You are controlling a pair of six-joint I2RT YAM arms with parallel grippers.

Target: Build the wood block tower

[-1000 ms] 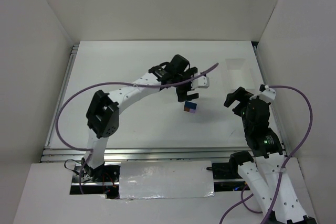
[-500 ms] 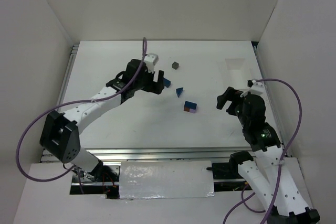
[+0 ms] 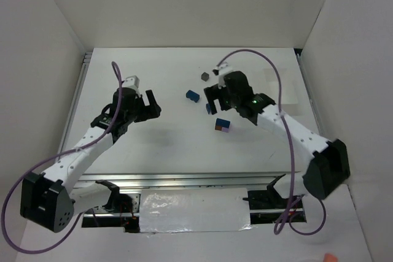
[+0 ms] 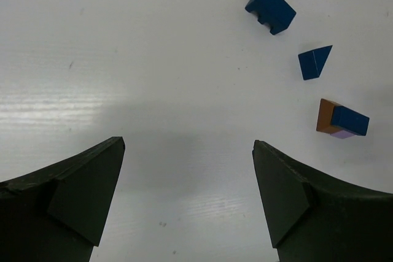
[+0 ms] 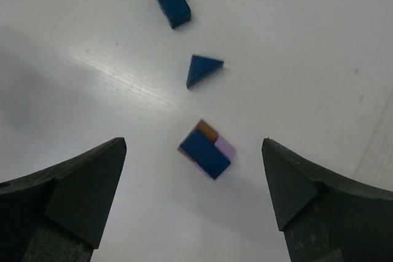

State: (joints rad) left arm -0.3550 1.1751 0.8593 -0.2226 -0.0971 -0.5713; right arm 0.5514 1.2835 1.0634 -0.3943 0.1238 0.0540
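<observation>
The wood block tower [image 5: 207,148] stands near the middle of the white bench [image 3: 153,145]. It is low: a blue block lies on top of a brown-orange piece and a lavender piece, and it hides most of both, so only their edges show. Just beyond the tower lies a loose blue wedge [image 5: 202,69], which the right tool covers in part in the top view. Farther on is a notched blue block [image 4: 271,8], and beyond that a small grey block [image 3: 204,76], too small for its shape to be made out. The right tool [image 3: 216,98] hangs over the wedge with its fingers spread wide and nothing between them; its wrist camera looks down at the tower through the gap, apart from it. The left tool [image 4: 187,151] is well to the left of all the blocks, also spread wide and empty, over bare bench. A pale tray [image 3: 288,87] at the far right is faint against the bench, and the right arm crosses its near edge.
</observation>
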